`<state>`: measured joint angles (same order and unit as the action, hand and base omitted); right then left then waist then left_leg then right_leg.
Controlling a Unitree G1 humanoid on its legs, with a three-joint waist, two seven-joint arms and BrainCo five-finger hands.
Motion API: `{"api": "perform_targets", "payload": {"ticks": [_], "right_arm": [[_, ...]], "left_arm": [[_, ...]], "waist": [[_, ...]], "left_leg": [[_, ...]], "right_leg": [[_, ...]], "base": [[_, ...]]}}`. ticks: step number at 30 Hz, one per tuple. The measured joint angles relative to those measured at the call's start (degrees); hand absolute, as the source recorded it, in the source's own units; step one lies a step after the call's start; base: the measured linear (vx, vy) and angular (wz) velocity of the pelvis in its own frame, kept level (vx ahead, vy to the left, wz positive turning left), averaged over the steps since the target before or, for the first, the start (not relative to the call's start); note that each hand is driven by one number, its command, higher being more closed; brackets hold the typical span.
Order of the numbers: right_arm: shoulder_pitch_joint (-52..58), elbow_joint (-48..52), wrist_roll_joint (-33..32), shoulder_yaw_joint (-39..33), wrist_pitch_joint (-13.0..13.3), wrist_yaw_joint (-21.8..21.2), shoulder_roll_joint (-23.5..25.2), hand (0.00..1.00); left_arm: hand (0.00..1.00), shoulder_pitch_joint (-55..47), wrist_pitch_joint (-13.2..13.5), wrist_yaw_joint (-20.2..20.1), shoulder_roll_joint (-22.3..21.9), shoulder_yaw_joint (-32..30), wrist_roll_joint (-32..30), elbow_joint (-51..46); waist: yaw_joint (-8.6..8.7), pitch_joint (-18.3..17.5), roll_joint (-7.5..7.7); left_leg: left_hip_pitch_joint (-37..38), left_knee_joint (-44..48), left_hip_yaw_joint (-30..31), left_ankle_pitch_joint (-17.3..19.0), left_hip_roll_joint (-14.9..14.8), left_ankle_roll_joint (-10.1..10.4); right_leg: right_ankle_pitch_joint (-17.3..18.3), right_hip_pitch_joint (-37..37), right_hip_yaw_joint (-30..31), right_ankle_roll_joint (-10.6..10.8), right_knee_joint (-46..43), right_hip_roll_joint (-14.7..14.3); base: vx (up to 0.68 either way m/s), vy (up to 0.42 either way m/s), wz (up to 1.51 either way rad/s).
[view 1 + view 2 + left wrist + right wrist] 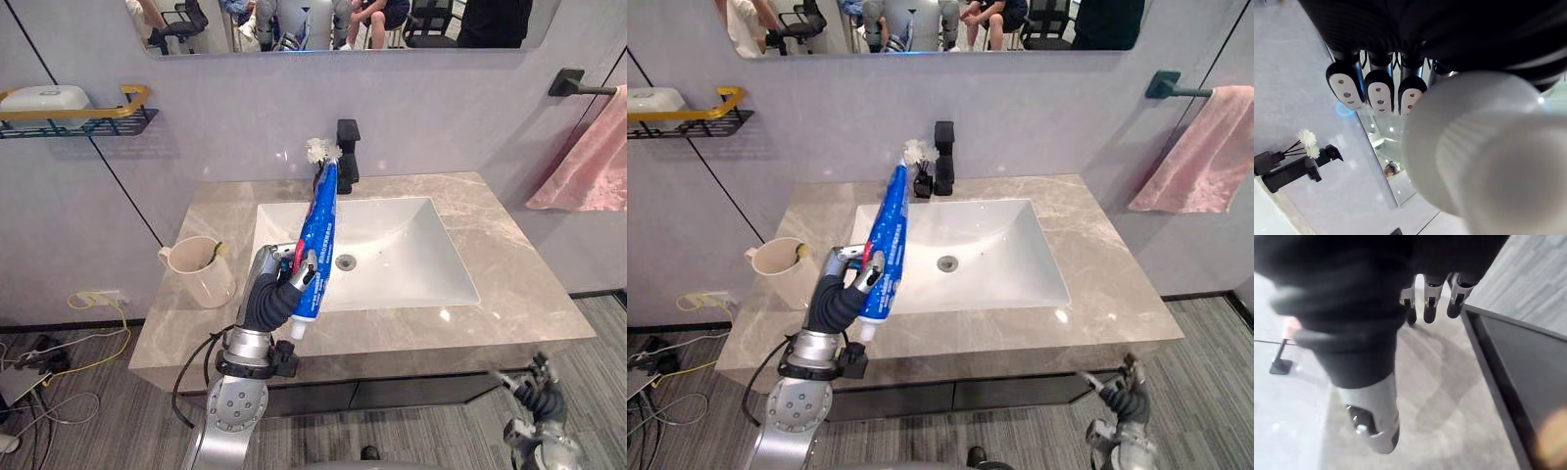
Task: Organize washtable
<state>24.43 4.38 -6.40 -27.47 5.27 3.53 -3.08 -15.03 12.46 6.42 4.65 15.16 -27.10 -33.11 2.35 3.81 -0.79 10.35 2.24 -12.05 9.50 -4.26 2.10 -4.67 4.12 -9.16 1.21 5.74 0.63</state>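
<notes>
Presently the left hand (269, 294) has its fingers (1380, 90) curled tight round the lower part of the blue toothpaste tube (319, 230), held upright, white cap down, over the left part of the sink, while the right hand (537, 395) hangs below the countertop, fingers relaxed.

You are looking down at a brown stone washtable (509, 294) that stands against the wall. A white sink (411, 255) is set into the middle of it, with a round drain (344, 261) at its bottom. A black tap (347, 152) stands at the back edge. Just beside the tap, on the left, is a small black pot of white flowers (319, 153). A tan cup (201, 276) stands upright near the left end, well apart from the tap. A black wire shelf (78, 125) hangs on the wall to the left, and a white dish (44, 98) sits on it.
</notes>
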Motion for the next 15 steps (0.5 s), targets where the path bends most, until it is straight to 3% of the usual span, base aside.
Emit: {"api": "perform_targets", "payload": {"ticks": [3, 6, 11, 15], "right_arm": [[0.60, 8.90, 1.04, -2.26, 0.39, -0.35, -0.03, 0.00], [-1.03, 15.38, 1.41, -4.50, 2.50, -1.21, -0.53, 0.00], [-5.35, 17.19, 0.76, -4.54, 4.37, -1.51, -1.10, 0.00], [-8.73, 17.29, -4.47, -1.38, 5.97, -3.02, -4.47, 0.00]], "left_arm": [[1.00, -0.19, 0.02, -0.19, 0.02, -0.01, 0.00, 0.00], [1.00, -0.24, 0.28, -0.95, 0.12, -0.09, 0.04, 0.00], [1.00, -0.28, 0.41, -2.20, 0.34, -0.71, 0.58, 0.00], [1.00, -0.11, 0.47, -2.67, 1.32, -1.23, 0.93, 0.00]], "waist": [[0.05, -0.18, -0.16], [0.01, -0.25, 0.41], [-0.09, -0.26, 0.54], [-0.09, -0.34, 0.29]], "left_leg": [[0.00, -0.01, -0.50, 0.14, 0.01, 0.00], [0.00, 0.00, -0.61, 0.18, 0.01, 0.05], [-0.24, 0.09, -0.35, 0.18, 0.22, 0.04], [-0.92, 0.43, 0.99, 0.17, 0.35, 0.03]], "right_leg": [[-0.04, -0.29, 0.53, 0.07, 0.00, -0.07], [-0.05, -0.42, 0.84, 0.09, 0.00, -0.17], [-0.08, -0.56, 0.82, 0.14, 0.00, 0.02], [-0.11, -0.70, -0.08, 0.16, 0.00, 0.27]], "base": [[0.00, 0.007, -0.11], [-0.01, 0.000, -0.05], [0.00, 0.000, 0.01], [-0.02, -0.005, 0.11]]}}
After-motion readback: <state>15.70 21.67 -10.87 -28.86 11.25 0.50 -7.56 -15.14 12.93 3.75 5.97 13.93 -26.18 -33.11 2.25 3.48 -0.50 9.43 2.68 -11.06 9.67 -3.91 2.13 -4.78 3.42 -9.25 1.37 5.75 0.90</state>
